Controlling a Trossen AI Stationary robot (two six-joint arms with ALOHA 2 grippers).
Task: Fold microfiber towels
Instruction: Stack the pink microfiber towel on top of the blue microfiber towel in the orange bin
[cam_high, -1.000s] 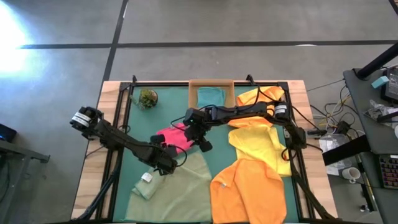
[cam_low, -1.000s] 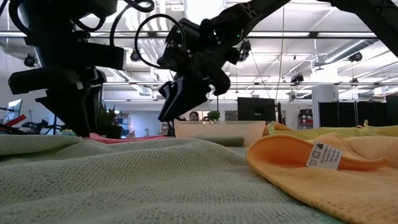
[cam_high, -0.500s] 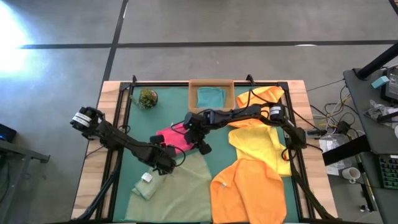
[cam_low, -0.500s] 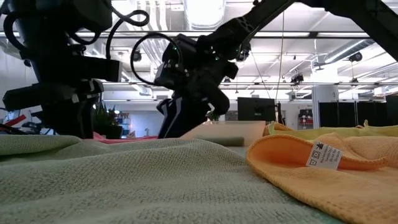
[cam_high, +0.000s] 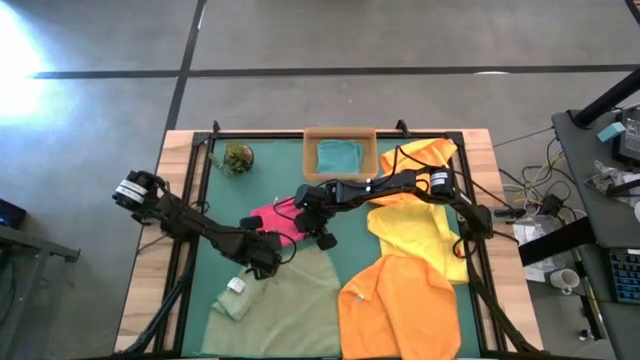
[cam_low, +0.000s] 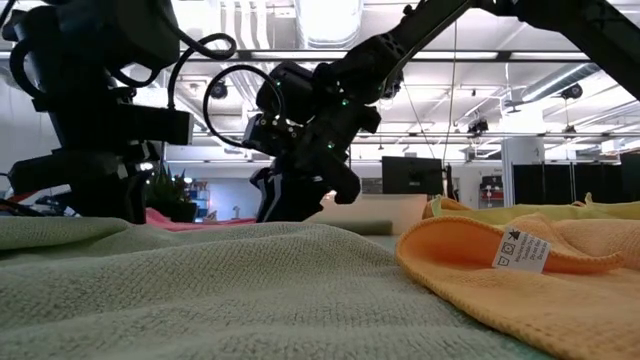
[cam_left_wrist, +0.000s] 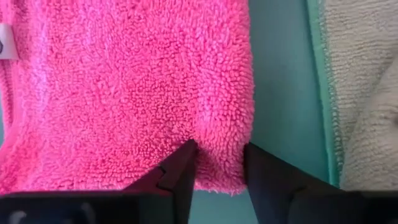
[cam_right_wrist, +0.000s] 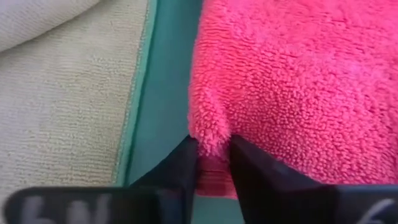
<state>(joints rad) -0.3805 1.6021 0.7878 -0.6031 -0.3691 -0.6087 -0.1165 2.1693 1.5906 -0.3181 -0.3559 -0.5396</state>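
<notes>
beside pink towel, sage towel

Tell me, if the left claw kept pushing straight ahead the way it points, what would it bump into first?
More of the hot pink towel. The left gripper is closing on that towel's edge, and pink cloth fills the line ahead. What lies past the towel, this view cannot settle.

A wooden table bears a green mat strewn with pink, sage, yellow and orange towels.
</notes>
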